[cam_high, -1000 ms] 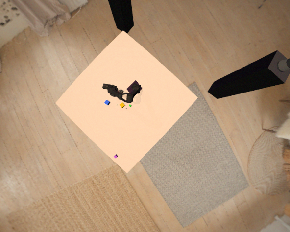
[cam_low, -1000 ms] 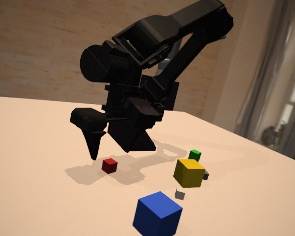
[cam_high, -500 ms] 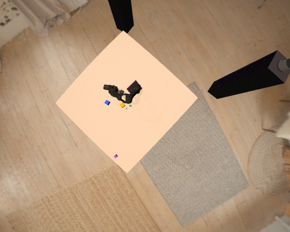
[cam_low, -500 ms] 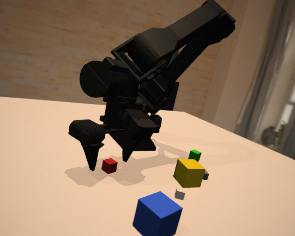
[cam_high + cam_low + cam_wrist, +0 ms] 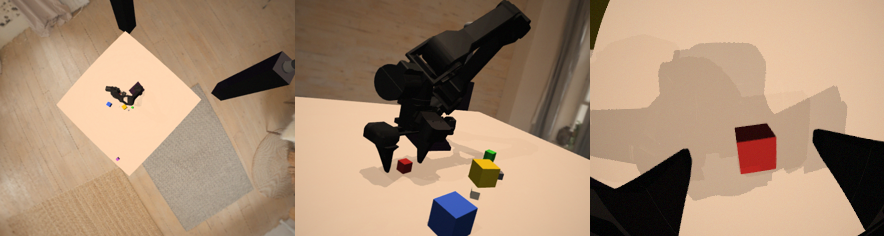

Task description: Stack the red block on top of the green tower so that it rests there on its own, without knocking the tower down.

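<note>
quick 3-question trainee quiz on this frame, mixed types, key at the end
1. True or false: the gripper is shut on the red block.
2. In the exterior view, which block hides part of the green tower? A) blue block B) yellow block C) red block
3. Fill in: in the wrist view the red block sits on the table ______ the two fingers.

Key: 1 false, the fingers stand wide open and the block sits on the table, unheld. 2 B. 3 between.

The small red block [image 5: 404, 166] sits flat on the desk [image 5: 332, 199]; the green tower [image 5: 490, 155] stands upright at its 3 o'clock, well apart.
</note>
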Action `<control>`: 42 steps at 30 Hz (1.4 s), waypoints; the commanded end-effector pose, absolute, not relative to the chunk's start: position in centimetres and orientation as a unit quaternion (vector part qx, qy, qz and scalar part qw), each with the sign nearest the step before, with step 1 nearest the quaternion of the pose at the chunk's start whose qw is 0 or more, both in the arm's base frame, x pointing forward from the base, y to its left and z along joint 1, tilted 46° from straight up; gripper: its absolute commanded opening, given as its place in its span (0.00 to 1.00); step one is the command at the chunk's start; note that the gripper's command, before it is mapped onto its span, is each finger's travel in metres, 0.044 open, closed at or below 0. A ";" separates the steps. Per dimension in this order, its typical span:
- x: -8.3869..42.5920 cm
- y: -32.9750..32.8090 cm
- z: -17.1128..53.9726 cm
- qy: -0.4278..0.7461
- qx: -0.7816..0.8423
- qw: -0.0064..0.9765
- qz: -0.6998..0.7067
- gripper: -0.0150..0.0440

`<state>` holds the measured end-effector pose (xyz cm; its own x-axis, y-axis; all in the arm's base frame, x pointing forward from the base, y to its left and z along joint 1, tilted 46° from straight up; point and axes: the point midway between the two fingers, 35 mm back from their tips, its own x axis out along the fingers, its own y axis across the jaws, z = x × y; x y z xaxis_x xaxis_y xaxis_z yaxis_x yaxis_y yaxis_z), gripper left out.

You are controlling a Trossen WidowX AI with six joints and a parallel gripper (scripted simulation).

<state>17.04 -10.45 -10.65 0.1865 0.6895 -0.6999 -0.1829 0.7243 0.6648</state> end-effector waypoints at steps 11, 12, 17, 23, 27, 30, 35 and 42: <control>17.1 -10.4 -10.6 0.564 0.227 0.737 0.294 0.51; 17.1 -10.4 -10.6 0.564 0.227 0.737 0.294 0.47; 17.1 -10.4 -10.6 0.564 0.227 0.737 0.294 0.34; 17.0 -10.7 -10.4 0.565 0.227 0.737 0.294 0.25; 16.8 -11.7 -9.5 0.565 0.227 0.737 0.294 0.25; 16.4 -12.9 -8.3 0.565 0.227 0.737 0.294 0.25; 15.9 -14.7 -6.5 0.565 0.227 0.737 0.293 0.25; 15.2 -17.2 -3.9 0.566 0.226 0.737 0.293 0.25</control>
